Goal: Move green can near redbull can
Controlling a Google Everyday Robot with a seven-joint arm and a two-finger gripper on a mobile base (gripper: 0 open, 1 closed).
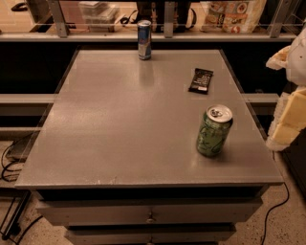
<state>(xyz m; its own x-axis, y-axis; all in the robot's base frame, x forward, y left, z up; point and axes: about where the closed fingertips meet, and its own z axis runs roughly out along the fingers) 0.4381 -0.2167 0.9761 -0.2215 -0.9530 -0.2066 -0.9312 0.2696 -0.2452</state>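
The green can (213, 130) stands upright on the grey table (129, 124), near the front right corner, its silver top and pull tab showing. The redbull can (144, 39), slim, blue and silver, stands upright at the middle of the table's far edge. The two cans are far apart. My gripper (290, 112) shows as pale white and yellowish parts at the right edge of the view, beyond the table's right side and to the right of the green can, not touching it. It holds nothing that I can see.
A dark snack bar wrapper (201, 80) lies flat on the table's right side, between the two cans. A railing and shelf with bags (234, 14) run behind the table. Drawers (150, 213) sit below the front edge, and cables lie on the floor.
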